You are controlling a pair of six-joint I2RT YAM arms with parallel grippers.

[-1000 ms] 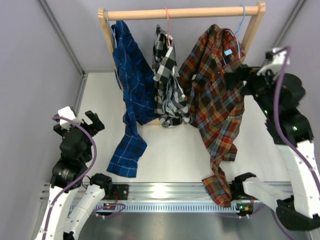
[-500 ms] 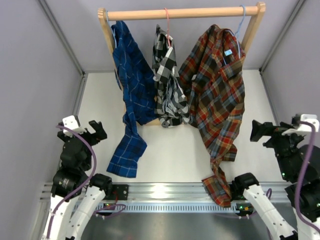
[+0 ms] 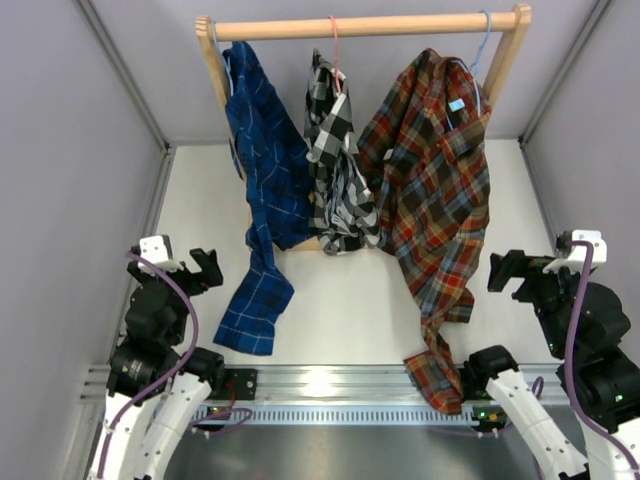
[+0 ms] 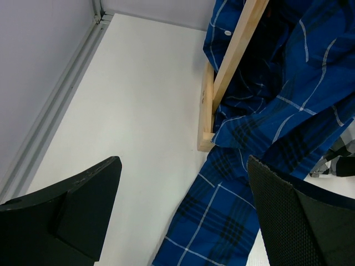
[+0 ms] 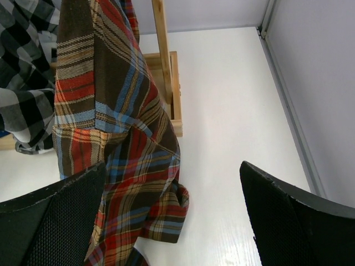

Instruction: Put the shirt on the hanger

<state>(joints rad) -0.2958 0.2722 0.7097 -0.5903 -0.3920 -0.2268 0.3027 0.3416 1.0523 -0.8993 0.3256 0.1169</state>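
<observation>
The red-orange, brown and blue plaid shirt (image 3: 435, 200) hangs from the light blue wire hanger (image 3: 484, 35), whose hook is over the right end of the wooden rail. Its light blue neck label (image 3: 456, 103) shows. One sleeve trails down across the table to the front edge. The shirt also shows in the right wrist view (image 5: 122, 160). My right gripper (image 3: 535, 262) is open and empty, well above the table at the near right, apart from the shirt; in its own view (image 5: 172, 216) the jaws stand wide. My left gripper (image 3: 180, 262) is open and empty at the near left (image 4: 183, 210).
A wooden rack (image 3: 365, 25) holds a dark blue plaid shirt (image 3: 262, 160) on the left and a black-and-white checked shirt (image 3: 335, 160) on a pink-red hanger (image 3: 334, 40) in the middle. The rack's post (image 4: 233, 61) and foot (image 5: 176, 94) stand on the white table. Grey walls close both sides.
My right arm has drawn back from beside the shirt's shoulder at the rack to the near right. My left arm has pulled back a little toward the front. The shirt hangs unchanged.
</observation>
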